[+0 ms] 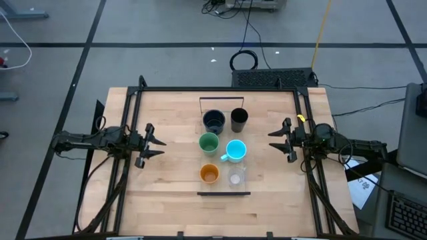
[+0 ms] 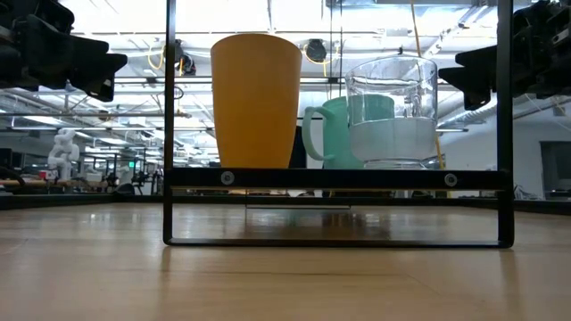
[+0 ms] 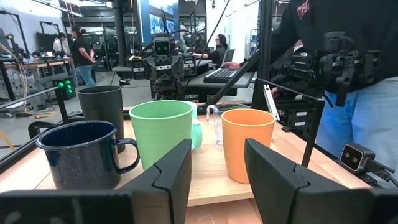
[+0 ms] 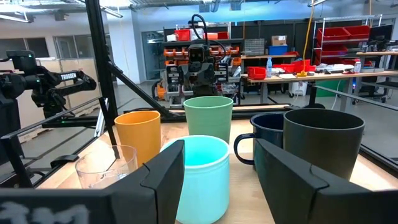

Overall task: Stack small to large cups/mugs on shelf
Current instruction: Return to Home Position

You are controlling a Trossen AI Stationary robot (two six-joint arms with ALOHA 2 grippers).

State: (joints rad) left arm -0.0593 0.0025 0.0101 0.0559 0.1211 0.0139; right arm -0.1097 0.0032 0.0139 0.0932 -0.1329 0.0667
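Six vessels stand upright on the light-wood shelf (image 1: 224, 150) at the table's middle, in two rows. Far end: dark mug with handle (image 1: 213, 121) and tall black cup (image 1: 239, 119). Middle: green cup (image 1: 209, 143) and bright blue mug (image 1: 235, 151). Near end: orange cup (image 1: 209, 174) and small clear cup (image 1: 235, 177). My left gripper (image 1: 157, 143) hangs open left of the shelf, pointing at the cups. My right gripper (image 1: 275, 141) hangs open on the right, facing them. Neither touches anything. The left wrist view shows the dark mug (image 3: 84, 154), green cup (image 3: 160, 133) and orange cup (image 3: 247, 143).
A black frame (image 1: 137, 90) runs along the table's far and side edges, with posts near both arms. Bare tabletop lies between each gripper and the shelf. A keyboard (image 1: 272, 78) sits past the right edge. A person (image 3: 348, 74) stands beyond the table in the left wrist view.
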